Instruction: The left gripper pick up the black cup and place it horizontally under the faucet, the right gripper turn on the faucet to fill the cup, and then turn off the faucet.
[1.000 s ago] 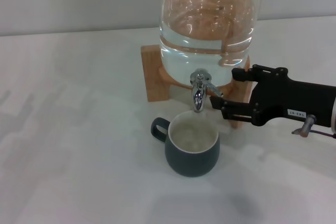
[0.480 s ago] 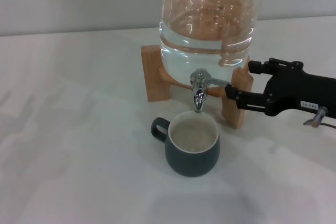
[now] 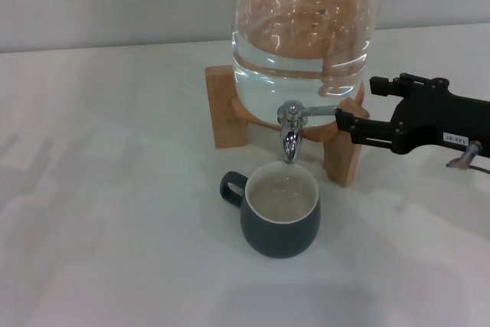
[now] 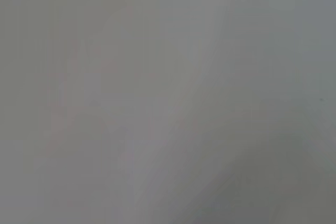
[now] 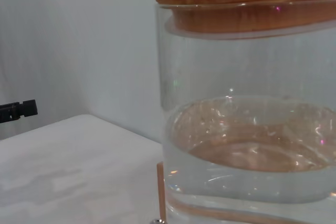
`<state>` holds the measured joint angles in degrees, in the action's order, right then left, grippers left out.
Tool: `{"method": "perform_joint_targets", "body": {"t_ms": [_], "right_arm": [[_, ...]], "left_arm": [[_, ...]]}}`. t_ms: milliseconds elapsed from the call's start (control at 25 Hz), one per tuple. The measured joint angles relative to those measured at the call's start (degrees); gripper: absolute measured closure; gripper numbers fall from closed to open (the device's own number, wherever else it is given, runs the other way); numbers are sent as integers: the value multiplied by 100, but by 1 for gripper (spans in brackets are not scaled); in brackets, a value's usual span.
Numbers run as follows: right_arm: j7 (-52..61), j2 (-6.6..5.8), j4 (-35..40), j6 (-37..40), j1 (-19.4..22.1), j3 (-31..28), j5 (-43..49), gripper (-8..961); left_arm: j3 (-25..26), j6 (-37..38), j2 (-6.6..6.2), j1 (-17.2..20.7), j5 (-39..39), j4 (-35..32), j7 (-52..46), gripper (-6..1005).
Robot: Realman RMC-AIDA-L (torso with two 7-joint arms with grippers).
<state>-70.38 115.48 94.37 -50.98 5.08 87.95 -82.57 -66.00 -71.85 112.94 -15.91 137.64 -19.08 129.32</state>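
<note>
The black cup (image 3: pixel 280 217) stands upright on the white table, right under the faucet (image 3: pixel 289 132), handle to the left. Water shows in its cream inside. The chrome faucet sits at the front of the glass water jar (image 3: pixel 302 28), and its thin lever (image 3: pixel 318 110) points to the right. My right gripper (image 3: pixel 357 103) is just right of the lever's tip, jaws apart, the nearer fingertip (image 3: pixel 342 119) at the lever's end. The jar with its wooden lid fills the right half of the right wrist view (image 5: pixel 247 129). The left gripper is out of the head view; the left wrist view shows only blank grey.
The jar rests on a wooden stand (image 3: pixel 227 105) whose right leg (image 3: pixel 342 160) is below my right gripper. A grey wall runs behind the table. The left gripper's tip (image 5: pixel 17 110) shows far off in the right wrist view.
My right gripper has moved right and back. The faucet's lever has swung from pointing forward-right to pointing right. The cup has not moved.
</note>
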Motion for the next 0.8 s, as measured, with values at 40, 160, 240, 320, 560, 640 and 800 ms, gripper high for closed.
{"method": "perform_joint_targets", "body": {"t_ms": [40,160,240,320,560,640,800], "right_arm": [[6,0,-19,4,-28,-3,0,175],[23,-7,-71,37,-98,-16,-2,175],[28,-12,-94,35,-127,-43,-8,175],[5,-18,-97,-52,-125,-86,-84,175],[-173,-24,-128,-617,-52,-403,-398,176],[-356,-25,-185,-970,-12,-607,-642,176],[-844,-20,-490,-1677,48,-1125,-1225,176]], "left_arm": [[0,-5,0,0,0,0,-3,357],[0,-13,4,2,0,0,-10,356],[0,-13,8,6,0,0,-10,356],[0,-13,12,10,0,0,-6,356],[0,-14,18,14,0,0,16,355],[0,-14,18,4,0,0,18,355],[0,-13,18,-31,10,0,20,356]]}}
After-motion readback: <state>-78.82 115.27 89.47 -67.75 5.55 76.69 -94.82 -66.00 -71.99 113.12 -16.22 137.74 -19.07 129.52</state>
